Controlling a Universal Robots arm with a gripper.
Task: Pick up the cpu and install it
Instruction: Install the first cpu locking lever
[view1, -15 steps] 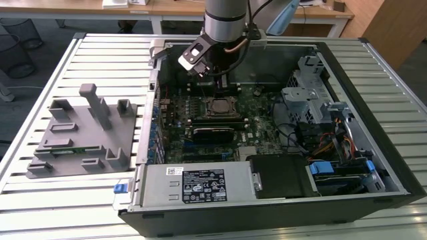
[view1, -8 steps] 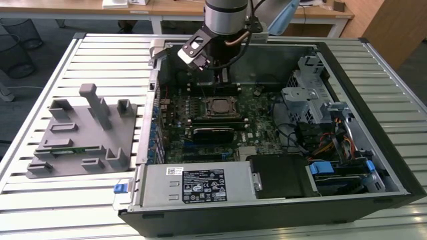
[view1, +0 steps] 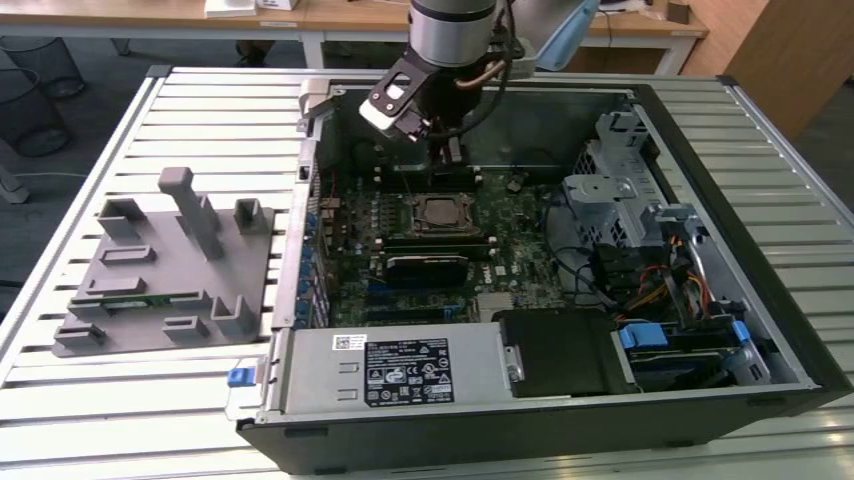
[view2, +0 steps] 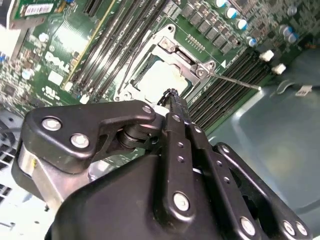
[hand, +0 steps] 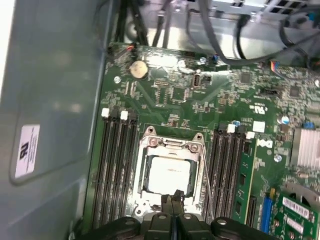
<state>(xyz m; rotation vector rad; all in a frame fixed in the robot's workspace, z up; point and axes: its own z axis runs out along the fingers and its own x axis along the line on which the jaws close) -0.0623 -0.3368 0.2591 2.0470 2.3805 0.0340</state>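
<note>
- Showing, in the exterior view, an open computer case (view1: 534, 435) lying on a slatted metal table (view1: 200, 130) with the motherboard (view1: 354, 290) facing up. Placing the gripper (view1: 451, 155) inside the case at its far end, over the board just beyond the processor socket (view1: 435, 215). Setting a grey fixture tray (view1: 160, 270) beside the case, at the exterior view's left.
- Showing, in the second wrist view, the gripper (view2: 172, 97) with fingers pressed together, clamping nothing. Locating the cpu (view2: 159, 80) seated flat in the socket, silver top up, framed by the load plate (view2: 197, 67), with a thin wire lever (view2: 240, 81) jutting past it.
- Showing, in the first wrist view, the closed tips (hand: 172, 200) at one edge of the cpu (hand: 169, 175), contact not discernible. Flanking the socket with memory slots (hand: 116, 165), a coin cell (hand: 139, 69) lying farther along the board.
</note>
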